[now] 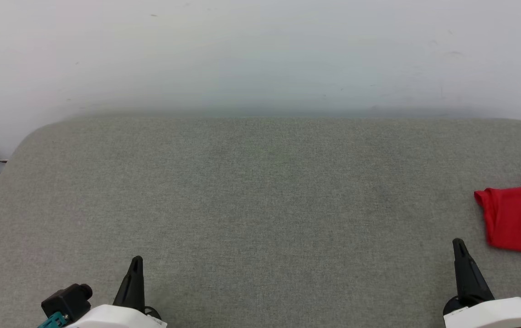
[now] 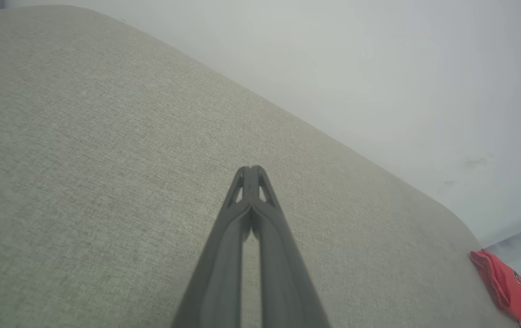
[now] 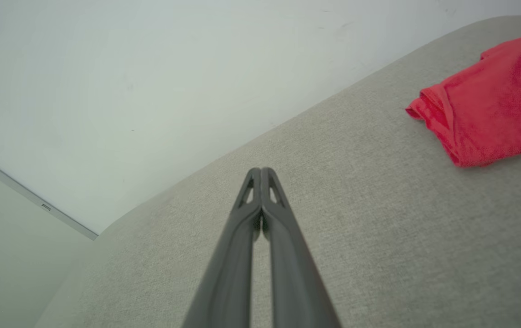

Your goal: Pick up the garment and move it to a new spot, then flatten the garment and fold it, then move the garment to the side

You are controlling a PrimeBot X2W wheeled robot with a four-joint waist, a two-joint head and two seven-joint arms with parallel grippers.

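Since the garment [image 1: 515, 214] lies as a compact folded packet at the far right edge of the head frame, well apart from the middle of the grey surface [image 1: 260, 191], the task looks near done or done. Pickup, flattening, folding and the move aside all appear finished, judging by how it sits now. Nothing obvious is left, except maybe tidying the striped bit poking out at the packet's lower right.

Both pincers are clenched w/ nothing in them. L pincer [image 1: 136, 262] sits at lower left of the head frame and R pincer [image 1: 459, 243] at lower right, just beside the packet but not touching it. Wrist views confirm this: L pincer [image 2: 251, 171] and R pincer [image 3: 260, 172] have tips pressed together over bare fabric.

Orientation: in the head frame a rounded folded corner points toward frame left, w/ a straight-ish edge running down from it. The frame's right side cuts the packet, so I can't tell the full long axis there. In the R wrist view the garment [image 3: 492, 105] stretches from mid-right toward the upper right corner. In the L wrist view the garment [image 2: 508, 284] is a thin red strip at lower right.
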